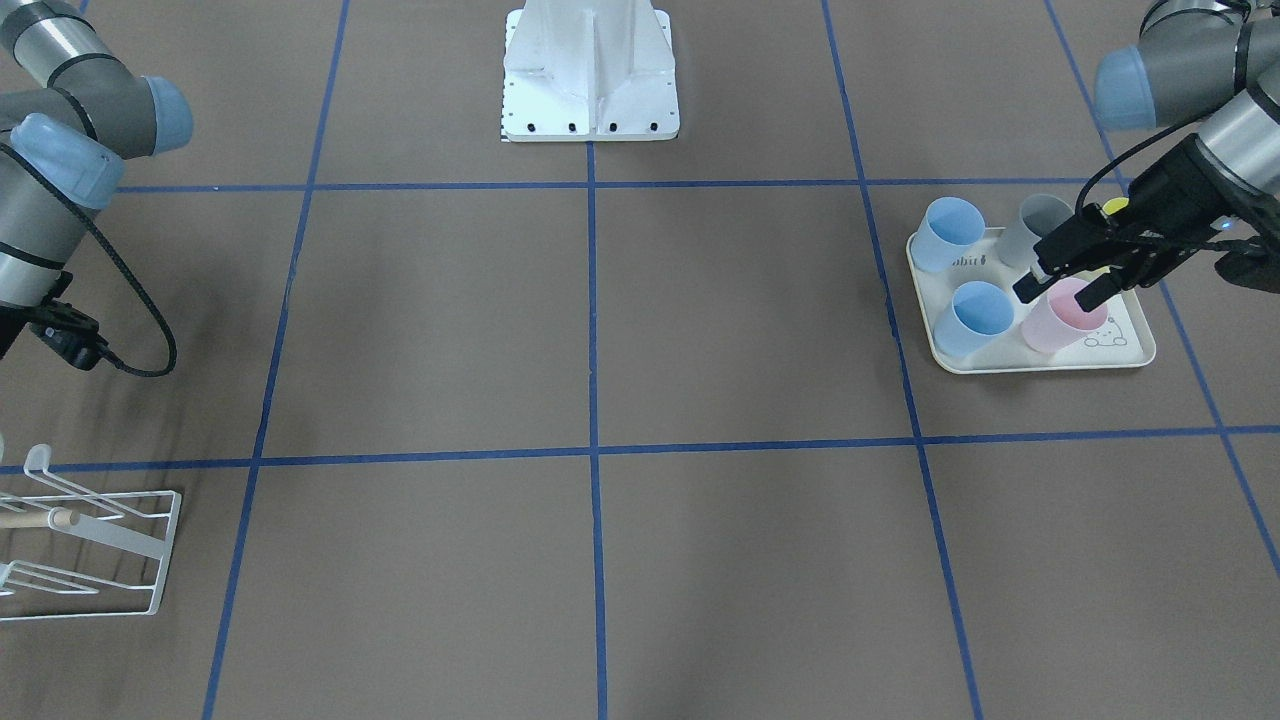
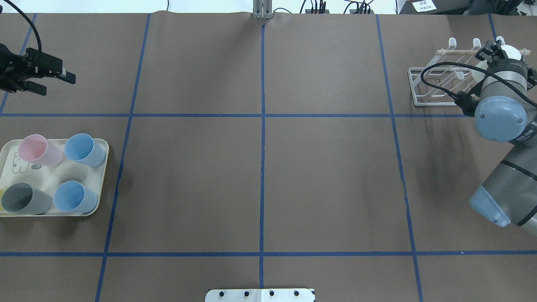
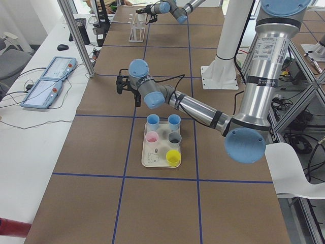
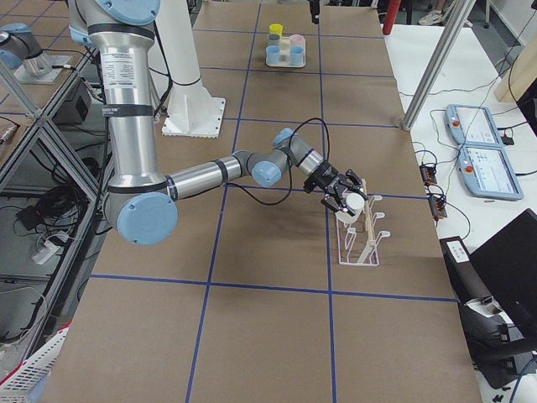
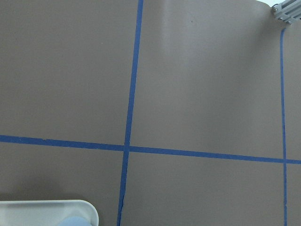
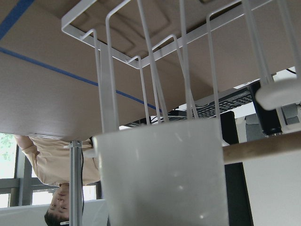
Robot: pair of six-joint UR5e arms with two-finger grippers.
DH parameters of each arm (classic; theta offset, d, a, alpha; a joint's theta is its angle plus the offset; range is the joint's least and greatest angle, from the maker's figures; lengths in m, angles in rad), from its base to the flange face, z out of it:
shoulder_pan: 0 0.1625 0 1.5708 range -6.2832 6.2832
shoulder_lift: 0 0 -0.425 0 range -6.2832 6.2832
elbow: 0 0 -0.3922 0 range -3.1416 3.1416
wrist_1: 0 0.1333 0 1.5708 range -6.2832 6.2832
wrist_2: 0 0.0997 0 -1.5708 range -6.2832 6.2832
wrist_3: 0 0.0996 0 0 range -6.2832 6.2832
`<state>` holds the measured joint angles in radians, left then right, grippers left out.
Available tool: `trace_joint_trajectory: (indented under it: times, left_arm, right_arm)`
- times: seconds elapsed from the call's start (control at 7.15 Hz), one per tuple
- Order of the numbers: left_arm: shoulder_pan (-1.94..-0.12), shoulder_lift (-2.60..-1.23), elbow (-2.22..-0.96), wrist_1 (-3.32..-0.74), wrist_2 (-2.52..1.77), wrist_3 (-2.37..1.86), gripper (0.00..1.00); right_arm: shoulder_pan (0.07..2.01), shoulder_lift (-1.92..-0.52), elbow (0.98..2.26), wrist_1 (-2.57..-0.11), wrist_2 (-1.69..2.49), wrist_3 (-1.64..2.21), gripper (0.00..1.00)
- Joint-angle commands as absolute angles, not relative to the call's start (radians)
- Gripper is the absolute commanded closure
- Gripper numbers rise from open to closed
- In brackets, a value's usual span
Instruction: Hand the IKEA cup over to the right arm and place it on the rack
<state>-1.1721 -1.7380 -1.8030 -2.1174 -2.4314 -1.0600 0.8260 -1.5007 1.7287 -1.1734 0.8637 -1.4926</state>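
White IKEA cup point(image 6: 160, 174) sits grasped in the right end effector point(image 4: 342, 195), raised beside the wooden dowel point(image 2: 457, 51) of the rack point(image 2: 438, 86). The left end effector point(image 2: 56, 84) hangs released and empty, beyond the tray point(image 2: 102, 176).

Two arms point(image 3: 193, 107) point(image 4: 210, 172), two blue cups point(image 2: 84, 149) point(image 2: 73, 196), one pink cup point(image 2: 37, 150), one grey cup point(image 2: 25, 199), one yellow cup point(image 3: 173, 157), one white cup point(image 4: 356, 204), one tray point(image 2: 54, 174), one rack point(image 4: 359, 239), two tablets point(image 4: 467, 124) point(image 4: 492, 172).
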Motion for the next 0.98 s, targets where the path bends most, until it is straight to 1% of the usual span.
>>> trace_joint_trajectory:
  times: [0.0,0.56,0.7,0.84]
  left_arm:
    - [-1.172,-1.738,-1.802,-2.118,-2.431,-1.06,0.0]
    - [-1.172,-1.738,-1.799,-2.118,-2.431,-1.06,0.0]
    - [-1.172,-1.738,-1.801,-2.118,-2.431,-1.06,0.0]
    - [-1.172,-1.74,-1.801,-2.118,-2.431,-1.06,0.0]
  right_arm:
    - [0.819,-1.5,1.723,-1.173,0.862,-1.491,0.39]
    - [0.815,-1.5,1.724,-1.173,0.861,-1.489,0.37]
    - [0.813,-1.5,1.724,-1.173,0.861,-1.488,0.29]
    - [0.813,-1.497,1.724,-1.172,0.861,-1.486,0.03]
